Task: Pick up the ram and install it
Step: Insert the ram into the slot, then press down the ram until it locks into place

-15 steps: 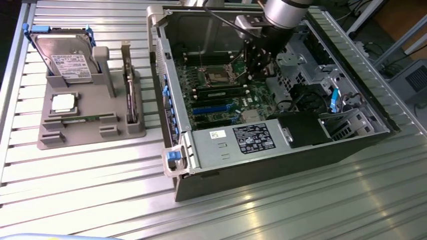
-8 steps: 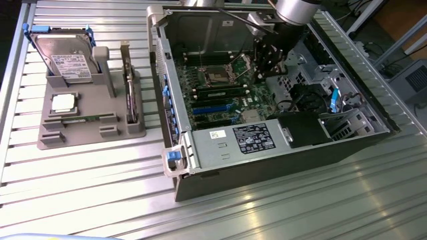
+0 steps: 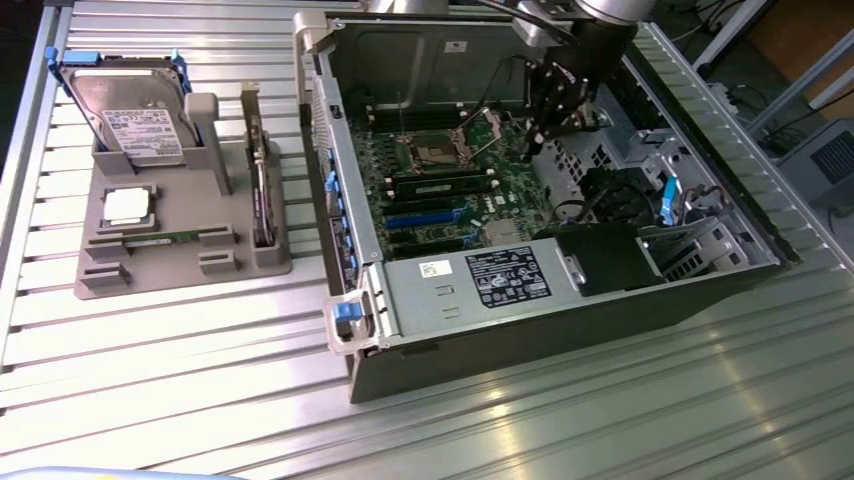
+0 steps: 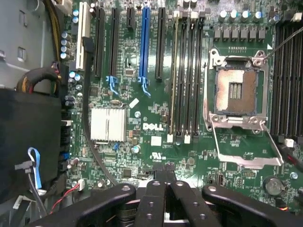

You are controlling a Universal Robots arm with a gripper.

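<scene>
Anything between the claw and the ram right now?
Yes. The shut claw hangs inside the computer case; the ram lies on the grey holder outside, with the case's side wall and the upright expansion card between them.

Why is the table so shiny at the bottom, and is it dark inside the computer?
In the exterior view, light glares in pale streaks off the ribbed metal table, while the computer case walls shade its far corner. In the wrist view, the motherboard is evenly lit and crisp, the silver heatsink gleams white, and the close gripper looks dark.
</scene>
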